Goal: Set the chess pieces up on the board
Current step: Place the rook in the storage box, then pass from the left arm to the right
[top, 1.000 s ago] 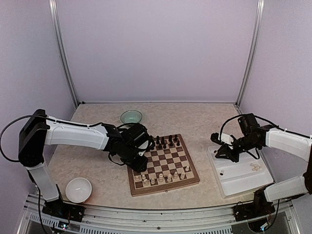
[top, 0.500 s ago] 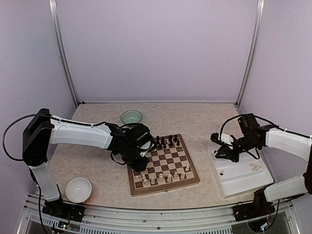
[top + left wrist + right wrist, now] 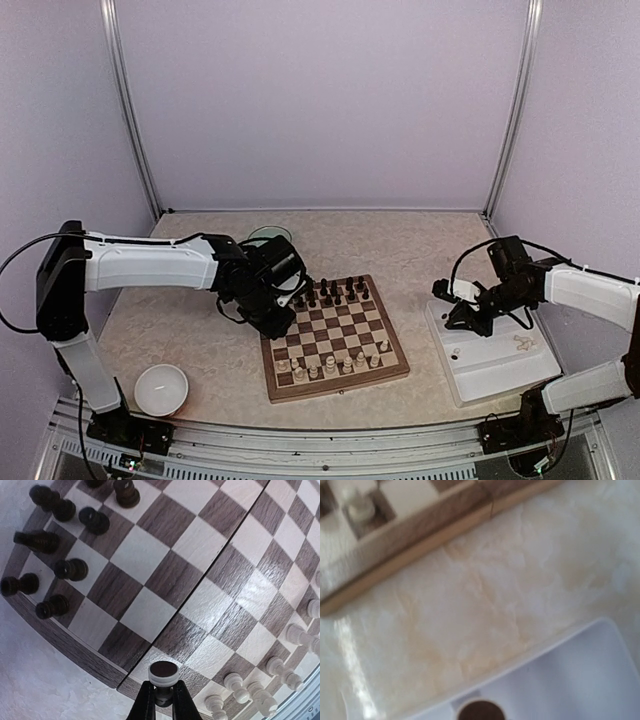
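Left gripper pinches a cream piece over the board's left edge; best lowered upright and centred on a near square. Right gripper closed above the tray, hold unclear

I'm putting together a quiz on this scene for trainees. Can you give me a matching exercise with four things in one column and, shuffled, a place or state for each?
Things
1. dark chessmen
2. white bowl
3. white tray
4. left gripper

Places or states
A. right of the board
B. shut on a cream chess piece
C. near-left corner of the table
D. far end of the board

Pairs: 1-D, 2-C, 3-A, 4-B
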